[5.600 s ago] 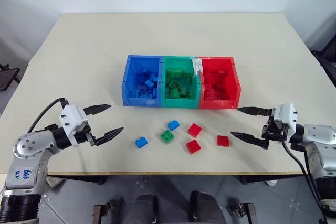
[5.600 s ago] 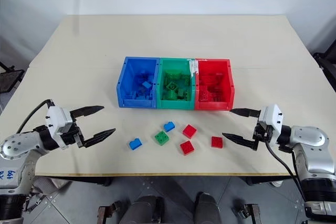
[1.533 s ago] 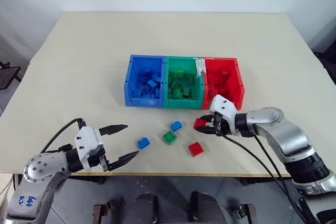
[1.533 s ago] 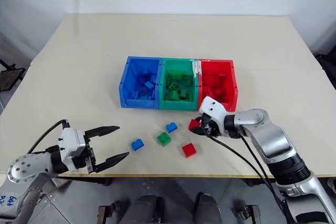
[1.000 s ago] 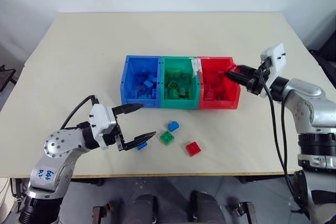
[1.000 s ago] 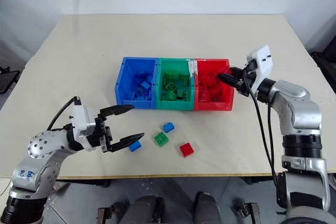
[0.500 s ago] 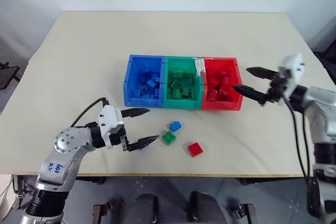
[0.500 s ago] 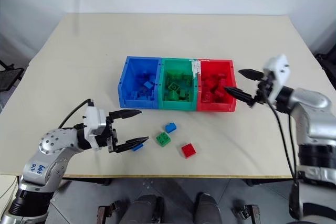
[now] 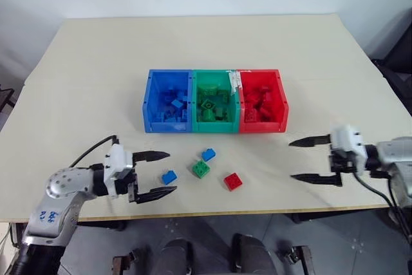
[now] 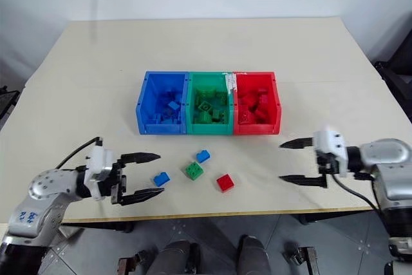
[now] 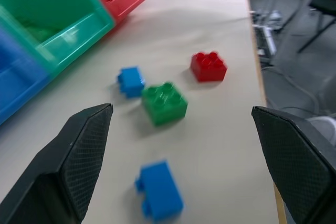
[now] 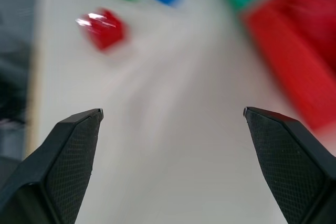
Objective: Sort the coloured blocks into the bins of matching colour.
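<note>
Both claws, our left claw (image 9: 159, 174) and right claw (image 9: 304, 158), hang spread apart and empty over the table (image 9: 335, 69). Two blue blocks (image 9: 169, 177), one green (image 9: 201, 169) and one red (image 9: 233, 181) lie in front of the bins (image 9: 213, 125). We judge the nearest blue block could skid off if the left fingers close unevenly.

left arm: comes in low from the near-left corner, elbow bent, forearm reaching toward the middle
left gripper (image 9: 156, 174): wide open, black fingers (image 9: 153, 156) pointing right, pretty much level, nothing in it
right arm: comes in from the near-right side, forearm lying across toward the left
right gripper (image 9: 308, 159): also wide open, fingertips (image 9: 298, 142) pointing left, empty, tilted down a bit
</note>
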Action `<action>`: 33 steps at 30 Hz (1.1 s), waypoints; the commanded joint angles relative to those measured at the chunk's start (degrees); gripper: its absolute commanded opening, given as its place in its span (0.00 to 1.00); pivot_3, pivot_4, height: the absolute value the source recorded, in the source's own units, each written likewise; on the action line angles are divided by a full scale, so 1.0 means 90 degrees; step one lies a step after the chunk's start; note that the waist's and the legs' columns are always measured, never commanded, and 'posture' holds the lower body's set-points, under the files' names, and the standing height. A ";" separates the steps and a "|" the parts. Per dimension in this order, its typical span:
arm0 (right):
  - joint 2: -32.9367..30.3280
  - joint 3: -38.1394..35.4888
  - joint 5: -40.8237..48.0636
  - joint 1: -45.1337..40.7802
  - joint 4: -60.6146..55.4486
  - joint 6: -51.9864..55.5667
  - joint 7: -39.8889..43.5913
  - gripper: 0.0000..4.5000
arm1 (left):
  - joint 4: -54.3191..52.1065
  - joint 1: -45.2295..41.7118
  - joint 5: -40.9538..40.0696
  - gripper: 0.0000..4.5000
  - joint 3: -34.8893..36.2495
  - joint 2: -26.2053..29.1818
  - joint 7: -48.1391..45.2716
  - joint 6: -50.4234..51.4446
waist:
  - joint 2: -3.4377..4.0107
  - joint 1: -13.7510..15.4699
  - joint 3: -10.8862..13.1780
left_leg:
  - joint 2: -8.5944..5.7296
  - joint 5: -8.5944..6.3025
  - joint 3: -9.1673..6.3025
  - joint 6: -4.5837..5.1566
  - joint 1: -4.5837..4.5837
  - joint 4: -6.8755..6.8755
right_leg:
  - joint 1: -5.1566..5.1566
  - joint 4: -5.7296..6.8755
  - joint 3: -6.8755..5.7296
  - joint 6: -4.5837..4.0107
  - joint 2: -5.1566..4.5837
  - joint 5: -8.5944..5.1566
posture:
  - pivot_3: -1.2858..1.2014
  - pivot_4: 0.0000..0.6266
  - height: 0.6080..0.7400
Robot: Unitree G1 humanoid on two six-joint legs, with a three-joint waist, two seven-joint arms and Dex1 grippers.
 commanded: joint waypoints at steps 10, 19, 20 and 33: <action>0.1037 0.2453 -0.1243 -0.1413 -0.0024 -0.0340 0.0428 0.96 | -0.0430 0.1628 0.0131 1.00 0.1100 0.0296 -0.0209 -0.0926 | 0.0001 0.0036 0.0000 | -0.0004 -0.0016 -0.0021 -0.0007 -0.0011 -0.0001 | -0.0007 -0.0004 -0.0008 -0.0010 -0.0003 -0.0004 | 0.52 0.24 1.00; 0.1223 0.2289 -0.0867 -0.1296 0.0046 -0.0588 0.0392 0.35 | -0.0593 0.1772 0.0178 1.00 0.1068 0.0239 -0.0004 -0.0880 | 0.0001 -0.0010 0.0001 | 0.0000 -0.0020 -0.0017 -0.0007 -0.0010 -0.0001 | -0.0008 -0.0003 -0.0013 -0.0012 0.0002 -0.0005 | 0.52 0.24 1.00; 0.1191 0.2160 -0.0736 -0.1227 0.0017 -0.0528 0.0330 0.32 | -0.0611 0.1729 0.0167 1.00 0.1047 0.0209 0.0041 -0.0873 | 0.0001 -0.0005 0.0001 | 0.0000 -0.0020 -0.0016 -0.0007 -0.0010 -0.0001 | -0.0008 -0.0003 -0.0013 -0.0012 0.0002 -0.0005 | 0.52 0.24 1.00; 0.1137 -0.0114 -0.0193 -0.1987 0.1036 0.1072 -0.2279 0.32 | -0.1232 0.0568 -0.0594 1.00 0.0490 -0.0286 0.1001 0.0365 | 0.0001 0.0001 0.0001 | -0.0001 -0.0021 -0.0014 -0.0005 -0.0008 0.0000 | -0.0007 0.0003 -0.0009 -0.0011 0.0000 -0.0005 | 0.52 0.24 1.00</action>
